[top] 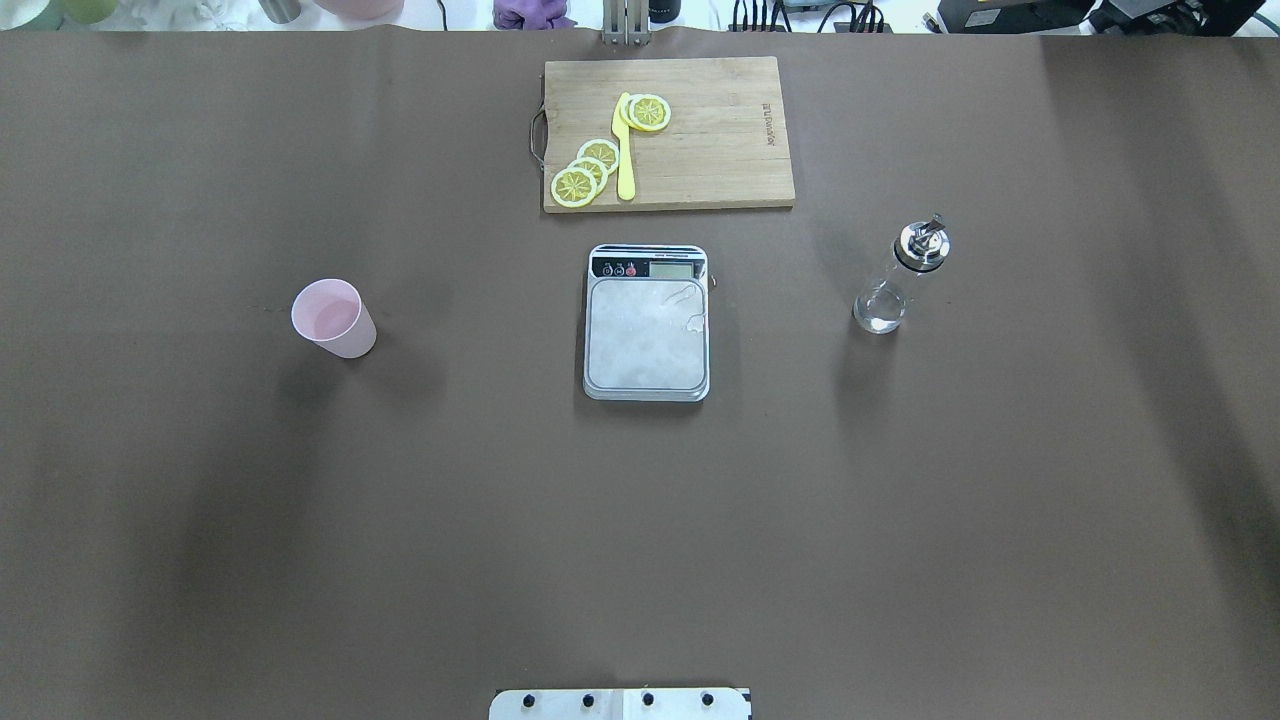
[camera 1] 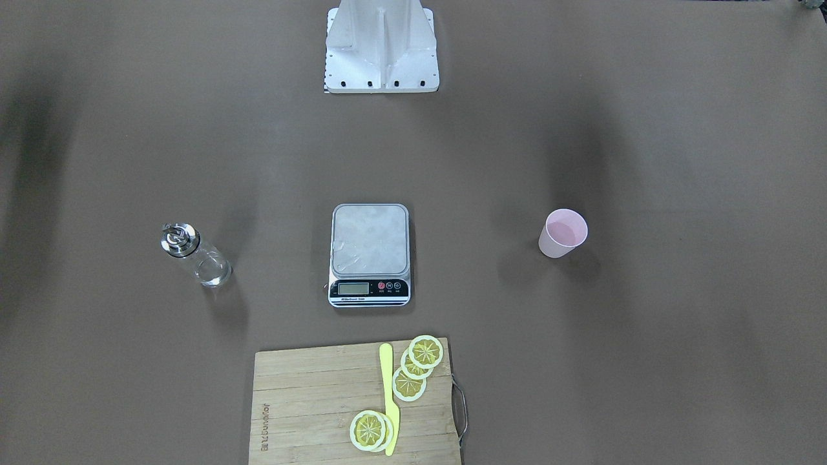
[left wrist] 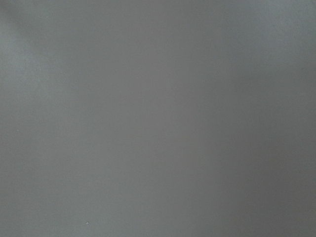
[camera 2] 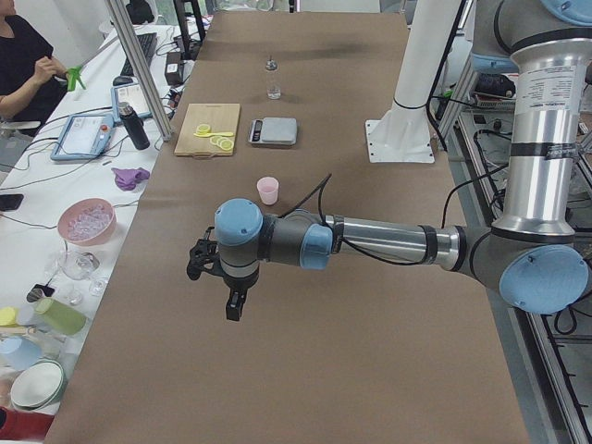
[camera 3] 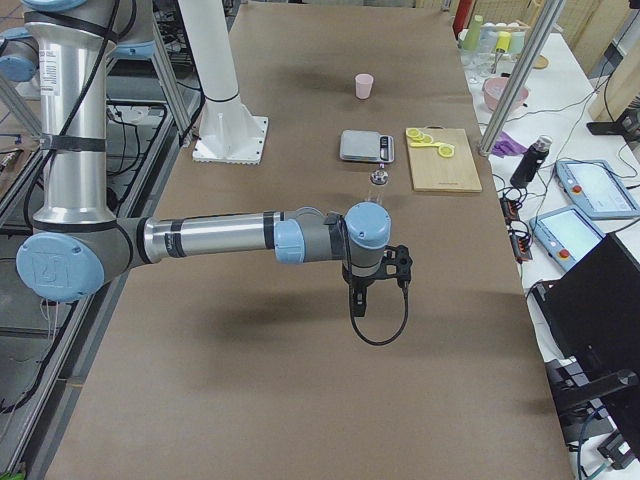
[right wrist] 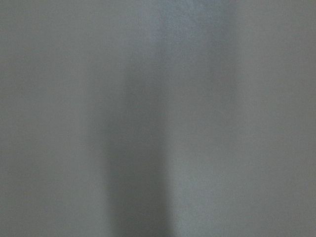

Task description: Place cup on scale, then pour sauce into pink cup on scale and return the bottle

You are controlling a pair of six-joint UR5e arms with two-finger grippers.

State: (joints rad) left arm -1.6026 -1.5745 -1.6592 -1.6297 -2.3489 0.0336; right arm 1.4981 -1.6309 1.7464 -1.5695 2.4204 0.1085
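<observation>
The pale pink cup [camera 1: 563, 232] stands upright and empty on the table on my left side, also seen in the overhead view [top: 334, 318]. The silver scale [camera 1: 370, 255] sits at the table's middle with a bare platform [top: 647, 335]. The clear glass bottle [camera 1: 194, 254] with its silver spout cap stands upright on my right side [top: 900, 275]. My left gripper [camera 2: 234, 310] hangs above the table, well short of the cup [camera 2: 267, 191]. My right gripper [camera 3: 357, 308] hangs short of the bottle [camera 3: 381, 180]. Both show only in side views, so I cannot tell open or shut.
A wooden cutting board [camera 1: 310, 400] with lemon slices [camera 1: 425, 352] and a yellow knife [camera 1: 389, 400] lies beyond the scale, at the far edge. The robot's white base [camera 1: 381, 48] stands at the near edge. Both wrist views show only bare brown table.
</observation>
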